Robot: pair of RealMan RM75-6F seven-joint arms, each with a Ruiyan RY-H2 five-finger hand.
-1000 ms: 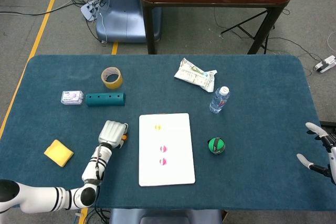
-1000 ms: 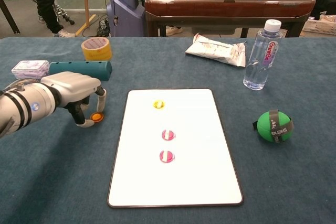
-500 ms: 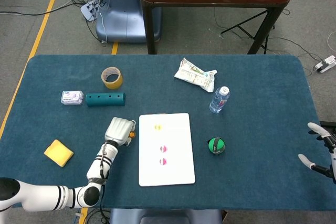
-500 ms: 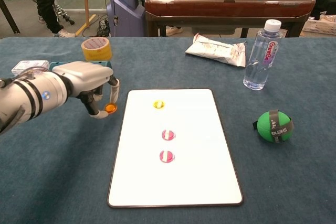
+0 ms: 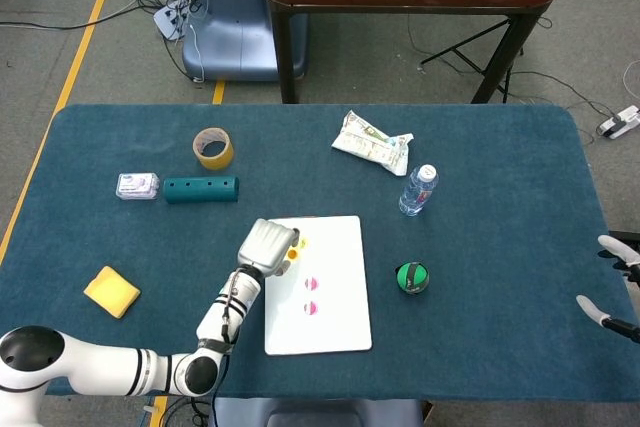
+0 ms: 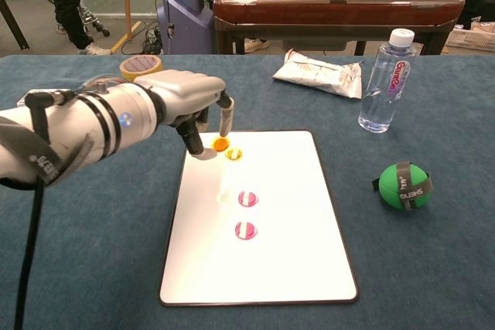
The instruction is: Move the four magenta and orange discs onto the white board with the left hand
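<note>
Both the chest and head views show the left hand (image 6: pixel 186 98) pinching the small orange disc (image 6: pixel 220 144) between fingertips, above the flat white board (image 6: pixel 286 268); the right hand's (image 5: pixel 615 287) fingers are spread.

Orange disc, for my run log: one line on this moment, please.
left hand | holds orange disc over white board | three discs on board | right hand open

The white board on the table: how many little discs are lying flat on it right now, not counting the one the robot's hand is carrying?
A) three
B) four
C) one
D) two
A: the white board carries one yellow-orange disc and two magenta discs, while the left hand holds the orange disc above the board's top corner.
</note>
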